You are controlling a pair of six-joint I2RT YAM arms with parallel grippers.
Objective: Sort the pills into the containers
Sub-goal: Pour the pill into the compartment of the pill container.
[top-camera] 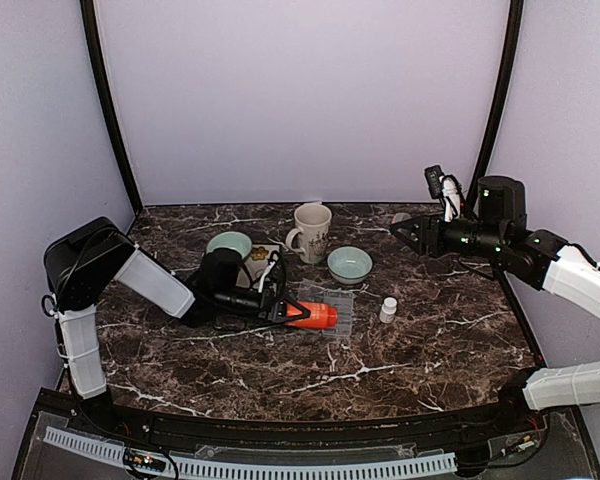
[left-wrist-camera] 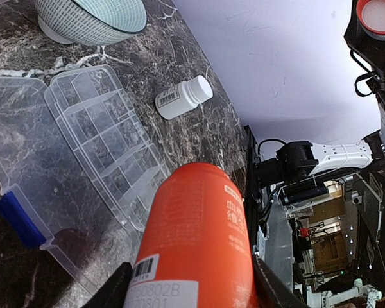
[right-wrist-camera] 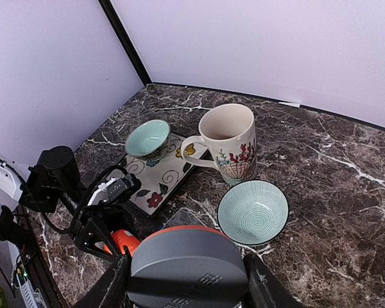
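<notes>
From above, the left gripper (top-camera: 298,313) is clamped on an orange bottle (top-camera: 315,315) lying sideways just over the open pill box (top-camera: 337,300). A white bottle (top-camera: 388,310) stands just right of the box. 2 bowls (top-camera: 229,244) (top-camera: 350,264) and a mug (top-camera: 312,232) sit behind. The right gripper (top-camera: 405,228) hangs raised at back right.

The left wrist view shows the orange bottle between the fingers (left-wrist-camera: 115,289). The box's compartments (left-wrist-camera: 109,141) lie below it, lid flat alongside. I can't make out any pills.

In the right wrist view, the right gripper is about half closed, pinching a grey cap (right-wrist-camera: 186,263) high above the table (right-wrist-camera: 333,160).
</notes>
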